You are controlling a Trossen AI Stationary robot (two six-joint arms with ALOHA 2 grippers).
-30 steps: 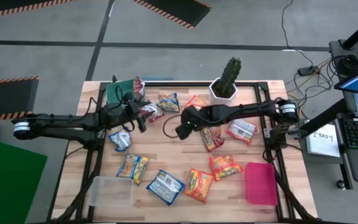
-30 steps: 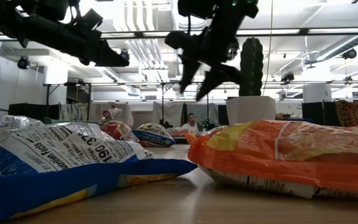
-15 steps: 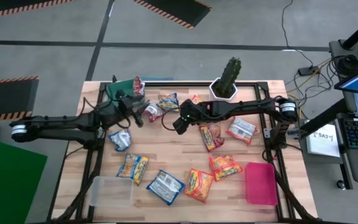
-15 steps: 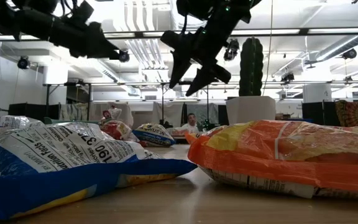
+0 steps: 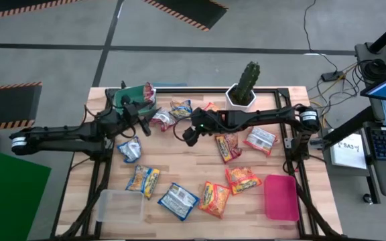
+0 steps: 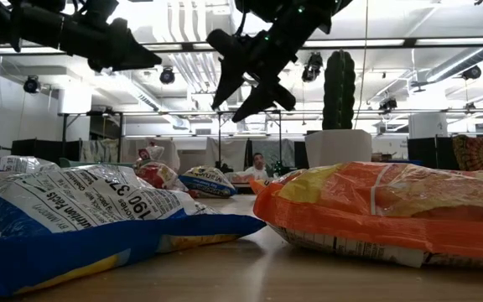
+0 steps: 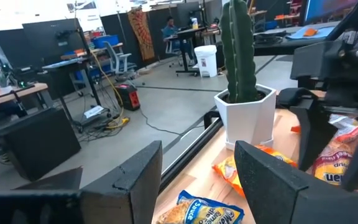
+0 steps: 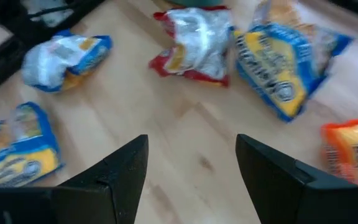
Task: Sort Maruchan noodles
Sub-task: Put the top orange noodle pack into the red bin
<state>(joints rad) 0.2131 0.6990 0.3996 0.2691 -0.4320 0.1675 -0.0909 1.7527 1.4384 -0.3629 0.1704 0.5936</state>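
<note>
I am holding my right claw (image 5: 189,136) part open and empty above the red packet (image 8: 194,45) near the worktop's far edge. Judgement: centre over it, descend squarely, avoid the blue packet (image 8: 288,56) beside it.

My left claw (image 5: 141,117) is hovering open near the green tray (image 5: 124,98).

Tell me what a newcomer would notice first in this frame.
Colourful noodle packets lie scattered over the wooden table, like an orange one near the pink tray and a blue one near the clear tray. Both dark arms meet above the far middle, the right tool open and empty, near the cactus in its white pot.
</note>
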